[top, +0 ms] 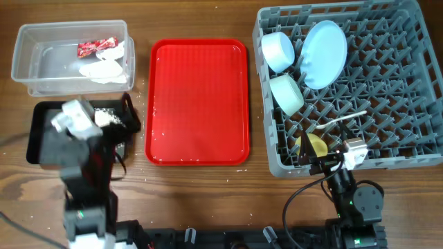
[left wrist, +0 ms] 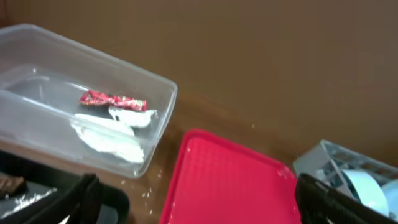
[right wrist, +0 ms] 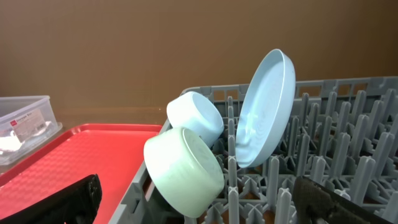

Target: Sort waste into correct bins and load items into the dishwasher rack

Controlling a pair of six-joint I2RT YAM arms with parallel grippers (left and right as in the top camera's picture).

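A: Well, from overhead, where does everything lie?
B: The clear tub point(top: 24, 69) at the far left holds the red snack wrapper point(top: 97, 46) and the crumpled white paper point(top: 104, 69). On its near side is the black tray point(top: 38, 149), with rice grains point(top: 111, 117) scattered in it and the left arm point(top: 83, 166) over it. The flat red tray point(top: 199, 104) sits in the middle. The grey rack point(top: 387, 104) on the right carries two pale bowls point(top: 278, 50), the plate point(top: 324, 54) on edge, the white spoon point(top: 344, 122) and the yellow cup point(top: 313, 145). The right arm point(top: 353, 197) is at the rack's near edge.
A: And the left wrist view?
B: The left gripper point(left wrist: 196, 186) is spread wide, with nothing between its fingers. Past it are the wrapper and paper in the tub, a dark brown scrap point(left wrist: 9, 183) in the black tray, and the red tray's corner.
A: The right wrist?
B: The right gripper point(right wrist: 198, 186) is likewise wide and empty. It faces the two bowls, which lie on their sides among the pegs, with the plate upright beside them.
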